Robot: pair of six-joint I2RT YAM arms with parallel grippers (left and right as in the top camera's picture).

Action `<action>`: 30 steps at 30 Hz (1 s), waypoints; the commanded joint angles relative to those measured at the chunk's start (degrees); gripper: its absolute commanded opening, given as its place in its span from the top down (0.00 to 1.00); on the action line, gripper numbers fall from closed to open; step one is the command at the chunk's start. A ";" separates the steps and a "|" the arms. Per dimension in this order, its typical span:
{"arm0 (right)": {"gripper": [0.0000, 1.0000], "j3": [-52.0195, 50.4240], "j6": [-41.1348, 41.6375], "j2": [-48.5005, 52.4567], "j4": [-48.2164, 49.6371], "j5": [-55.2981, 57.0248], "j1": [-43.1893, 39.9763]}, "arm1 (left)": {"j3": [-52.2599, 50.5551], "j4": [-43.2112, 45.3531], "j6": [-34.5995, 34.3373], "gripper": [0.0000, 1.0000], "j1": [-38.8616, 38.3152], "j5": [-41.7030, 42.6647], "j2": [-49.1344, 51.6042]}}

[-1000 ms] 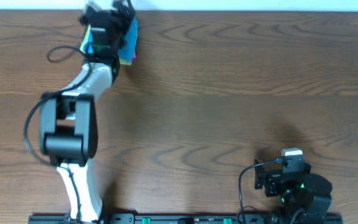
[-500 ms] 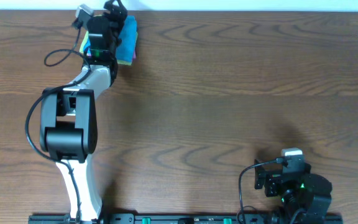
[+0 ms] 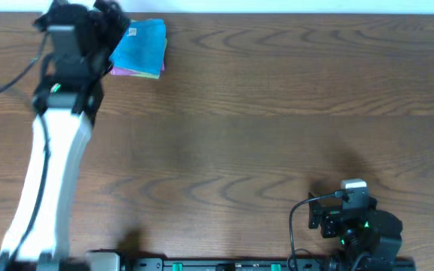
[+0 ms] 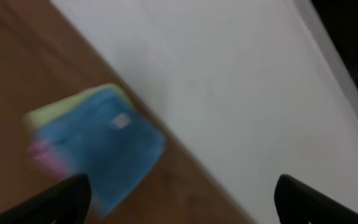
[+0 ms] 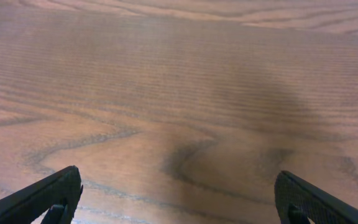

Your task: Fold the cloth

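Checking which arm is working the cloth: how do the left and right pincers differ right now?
The left pincer is raised high above the table, drawing back from the blue cloth; the right pincer sits tucked at the near edge, far from it. The left pincer's camera shows the cloth; the right pincer's shows only bare wood. Both stand open, holding nothing.

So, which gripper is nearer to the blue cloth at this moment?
Left. The left gripper is open high above the table, drawing back from the blue cloth at the far left; the right gripper is far off, near its own base.
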 commanded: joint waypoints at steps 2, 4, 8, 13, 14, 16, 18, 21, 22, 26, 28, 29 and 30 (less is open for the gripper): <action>0.01 -0.17 0.42 -0.37 -0.17 -0.24 -0.44 | 0.04 -9.49 19.91 0.05 0.15 -6.58 -11.30; 0.01 -0.17 0.42 -0.37 -0.17 -0.24 -0.44 | -0.44 -14.99 28.09 0.05 0.15 -7.76 -16.11; 0.01 -0.17 0.42 -0.37 -0.17 -0.24 -0.44 | -4.63 -26.69 41.97 0.05 0.15 -7.82 -27.06; 0.01 -0.17 0.42 -0.37 -0.15 -0.24 -0.44 | -17.53 -27.65 43.32 0.05 0.15 -8.44 -41.46; 0.01 -0.17 0.42 -0.37 -0.15 -0.24 -0.44 | -19.69 -27.65 43.08 0.05 0.15 -8.44 -43.43; 0.01 -0.17 0.42 -0.37 -0.17 -0.24 -0.44 | -25.11 -26.60 42.88 0.05 0.15 -8.11 -47.82; 0.01 -0.17 0.42 -0.37 -0.17 -0.24 -0.44 | -29.42 -26.12 42.88 0.05 0.15 -8.00 -50.90; 0.01 -0.17 0.42 -0.37 -0.15 -0.24 -0.44 | -35.41 -25.40 42.91 0.05 0.15 -7.96 -54.66; 0.01 -0.17 0.42 -0.39 -0.15 -0.24 -0.44 | -37.88 -25.00 42.97 0.05 0.15 -7.69 -56.13; 0.01 -0.17 0.42 -0.37 -0.17 -0.24 -0.44 | -45.09 -25.00 42.93 0.05 0.15 -4.72 -60.74; 0.01 -0.17 0.42 -0.37 -0.17 -0.24 -0.44 | -47.87 -25.05 42.95 0.05 0.15 -1.81 -62.47; 0.01 -0.17 0.42 -0.37 -0.15 -0.24 -0.44 | -49.81 -25.03 42.97 0.05 0.15 -0.04 -63.58; 0.01 -0.17 0.42 -0.37 -0.17 -0.24 -0.44 | -50.95 -25.05 42.97 0.05 0.15 0.68 -64.32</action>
